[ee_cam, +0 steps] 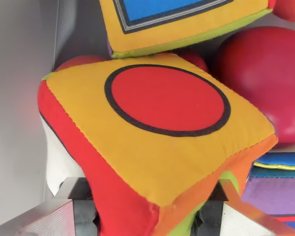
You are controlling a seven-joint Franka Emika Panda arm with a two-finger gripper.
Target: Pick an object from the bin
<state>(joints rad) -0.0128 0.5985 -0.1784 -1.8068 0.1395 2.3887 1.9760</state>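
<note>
Wrist view looks down along the pincer (150, 216), only its two metal fingers show at the bottom edge, one at lower left (64, 211), one at lower right (236, 214). Between them sits a soft fabric cube (157, 147), its lower corner wedged in the gap, both fingers against its sides, so the pincer is pinching the cube. Cube is tilted, one corner toward the camera; top face is yellow-orange with a red circle (167, 98) ringed in black, left face red, lower right face orange with a green strip at the bottom seam. A white patch shows under its left side, can't tell what it is. Cube fills most of the frame. Second fabric cube (187, 24) above it, yellow border, blue panel with a dark and white outline, green lower edge; it overlaps the held cube's far edge, contact unclear. Large red ball (270, 78) at right, just beside the held cube's right corner. Another red round thing (78, 61) peeks out behind the cube's upper left. Blue and purple fabric item (280, 187) at lower right, close to the right finger. Grey bin wall (19, 98) runs down the left side, bare strip between wall and cube; right side is crowded.
</note>
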